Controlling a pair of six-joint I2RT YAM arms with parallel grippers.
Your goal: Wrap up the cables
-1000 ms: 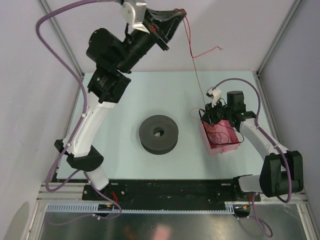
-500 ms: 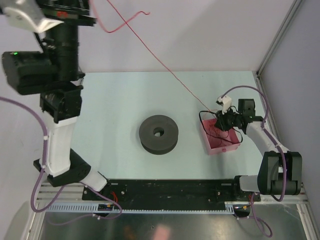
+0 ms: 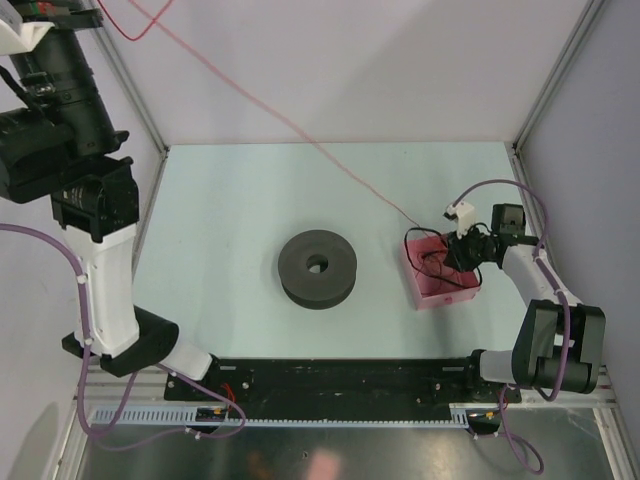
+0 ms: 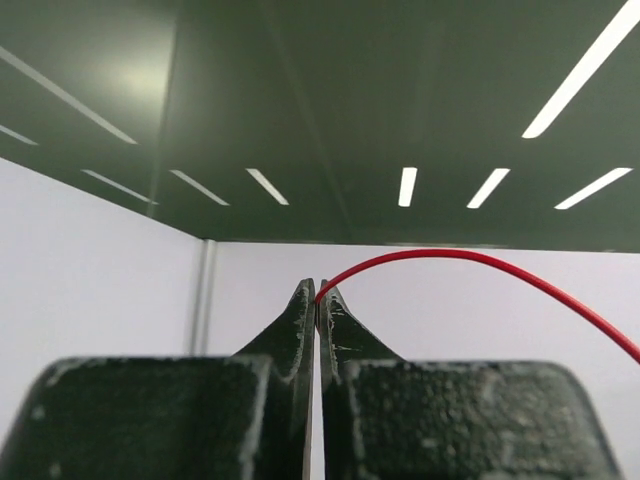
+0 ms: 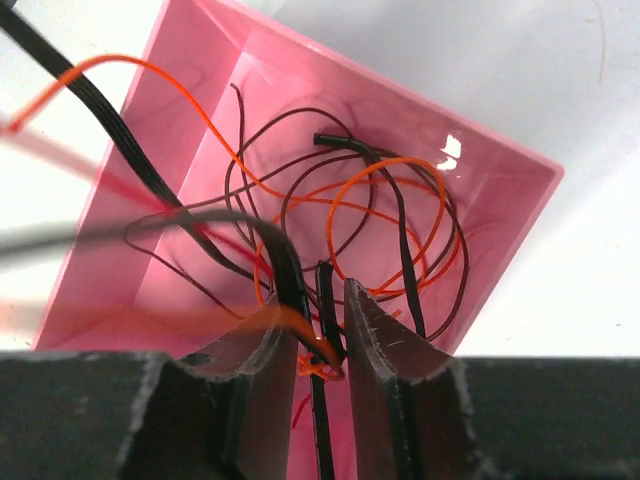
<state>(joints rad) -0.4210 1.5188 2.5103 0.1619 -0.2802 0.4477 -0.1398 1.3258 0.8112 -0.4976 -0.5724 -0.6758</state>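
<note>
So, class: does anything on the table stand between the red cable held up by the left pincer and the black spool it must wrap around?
Nothing visible does. The red cable runs from the raised left pincer to the pink box; bare table surrounds the spool.
</note>
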